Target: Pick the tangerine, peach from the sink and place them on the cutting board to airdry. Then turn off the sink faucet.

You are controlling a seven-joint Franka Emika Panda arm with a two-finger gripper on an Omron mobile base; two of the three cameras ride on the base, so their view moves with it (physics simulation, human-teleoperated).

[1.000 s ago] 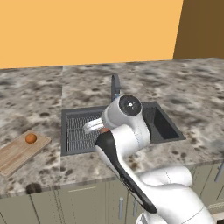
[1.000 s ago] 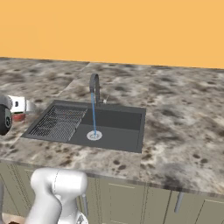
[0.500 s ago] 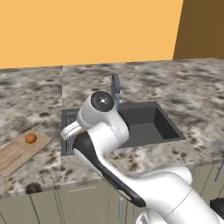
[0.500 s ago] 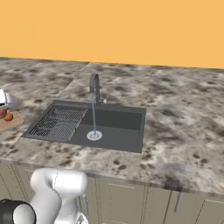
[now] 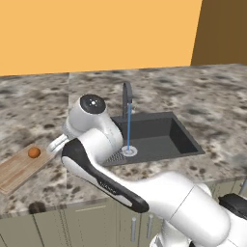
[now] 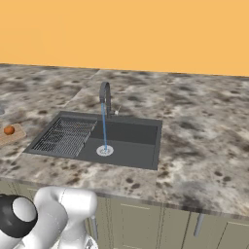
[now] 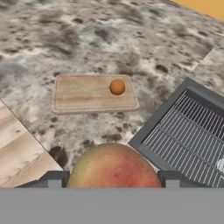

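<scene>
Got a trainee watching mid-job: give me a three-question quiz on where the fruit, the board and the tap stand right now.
1. True or false: the tangerine already lies on the cutting board.
2. What sits between the fingers of the gripper in the hand view? A) the peach B) the tangerine C) nothing
3. Fill in: water from the sink faucet is ____ running into the sink.

Key: 1 true. 2 A, the peach sits between the two fingers. 3 still; a blue stream falls to the drain.
</scene>
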